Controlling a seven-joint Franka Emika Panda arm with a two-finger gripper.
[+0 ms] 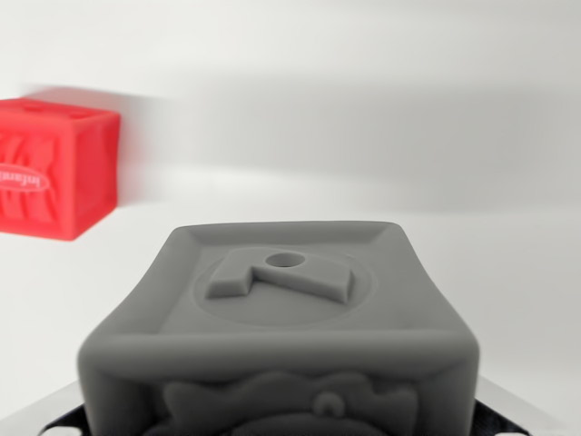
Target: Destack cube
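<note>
The wrist view looks out from right above the fingers, and the jaws hold the grey cube. What fills the bottom of the view is a grey cube [281,318], soft-edged, with a raised shape and a small round hole on its top face and a moulded relief on the near side. Under its lower corners a dark, pale-rimmed part [508,409] peeks out — too little of it shows to name it. Beyond, at the wrist view's left, a red cube [59,168] sits on the white surface [508,272] — well apart from the grey one, with white lettering on its side, slightly blurred.
</note>
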